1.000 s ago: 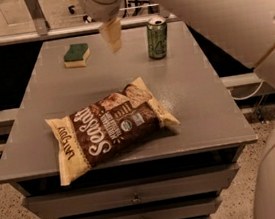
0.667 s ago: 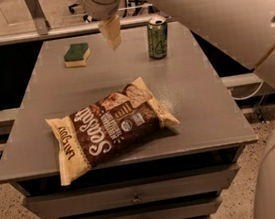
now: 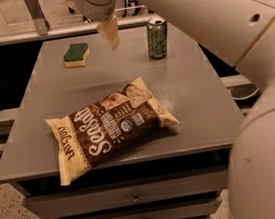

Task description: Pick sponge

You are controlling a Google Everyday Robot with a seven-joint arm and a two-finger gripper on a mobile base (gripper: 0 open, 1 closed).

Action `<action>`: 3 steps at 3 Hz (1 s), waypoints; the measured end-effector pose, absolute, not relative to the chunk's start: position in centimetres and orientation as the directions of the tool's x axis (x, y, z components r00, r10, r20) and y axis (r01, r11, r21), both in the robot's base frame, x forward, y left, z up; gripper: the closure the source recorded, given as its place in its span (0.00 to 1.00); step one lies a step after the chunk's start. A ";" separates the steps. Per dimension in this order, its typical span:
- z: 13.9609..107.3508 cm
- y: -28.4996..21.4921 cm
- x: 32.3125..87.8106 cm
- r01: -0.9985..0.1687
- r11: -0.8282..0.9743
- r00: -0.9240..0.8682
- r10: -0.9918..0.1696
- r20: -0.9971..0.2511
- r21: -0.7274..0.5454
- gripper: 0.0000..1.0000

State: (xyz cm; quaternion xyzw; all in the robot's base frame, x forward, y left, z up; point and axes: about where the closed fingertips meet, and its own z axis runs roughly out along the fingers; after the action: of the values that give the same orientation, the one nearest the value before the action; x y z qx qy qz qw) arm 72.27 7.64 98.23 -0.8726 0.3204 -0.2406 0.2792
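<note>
The sponge (image 3: 76,54), dark green on top with a pale yellow base, lies flat at the far left of the grey table (image 3: 196,93). My gripper (image 3: 110,33) hangs above the far middle of the table, to the right of the sponge and apart from it. It holds nothing that I can see. The arm runs from it up and to the right across the frame.
A green drink can (image 3: 157,38) stands upright at the far right, to the right of the gripper. A brown and cream chip bag (image 3: 110,126) lies across the near middle. Drawers (image 3: 135,198) sit under the table's front edge. A rail (image 3: 42,34) runs behind the table.
The gripper has shifted slightly to the left, toward the sponge. The sponge, can and bag have not moved.
</note>
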 end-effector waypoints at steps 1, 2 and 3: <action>95.2 9.7 74.3 -0.358 -0.769 0.762 -0.568 0.311 -0.529 0.00; 92.2 11.8 76.3 -0.276 -0.867 0.813 -0.441 0.380 -0.416 0.00; 89.3 14.2 78.1 -0.169 -0.944 0.835 -0.290 0.468 -0.284 0.00</action>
State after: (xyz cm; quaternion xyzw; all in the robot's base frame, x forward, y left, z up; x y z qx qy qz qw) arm 78.14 14.16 89.30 -0.9508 0.1206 -0.2607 0.1161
